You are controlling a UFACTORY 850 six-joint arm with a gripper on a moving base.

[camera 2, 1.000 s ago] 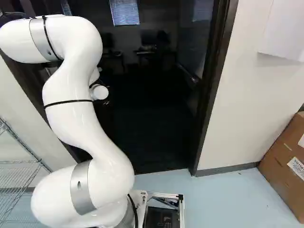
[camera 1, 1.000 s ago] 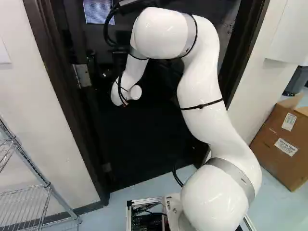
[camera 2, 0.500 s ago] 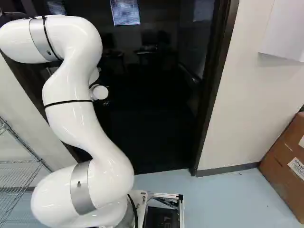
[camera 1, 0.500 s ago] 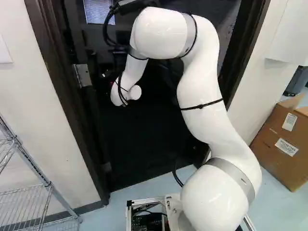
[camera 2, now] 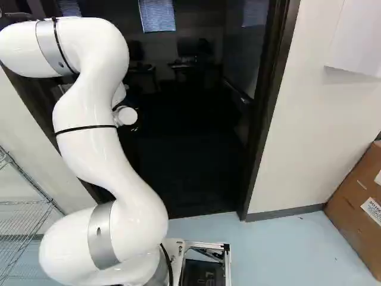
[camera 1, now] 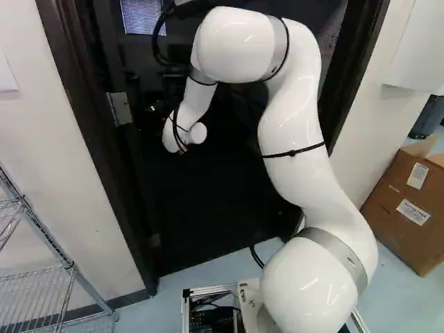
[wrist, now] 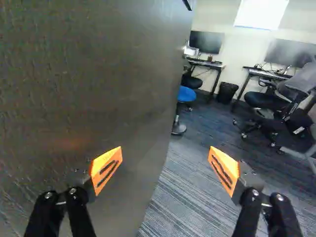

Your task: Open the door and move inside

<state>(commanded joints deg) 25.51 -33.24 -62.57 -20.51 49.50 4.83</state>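
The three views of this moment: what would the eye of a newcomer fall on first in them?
First, the big white arm, rising before the dark doorway in both base views. Next, in the wrist view, the bright orange pads of the open tool, which stand wide apart. Beyond the edge of the broad dark door, a blue stool catches the eye.

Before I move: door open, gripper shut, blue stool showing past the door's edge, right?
Not quite: the gripper is open. The wrist view shows its fingers wide apart. The door is open, and the blue stool shows past its edge.
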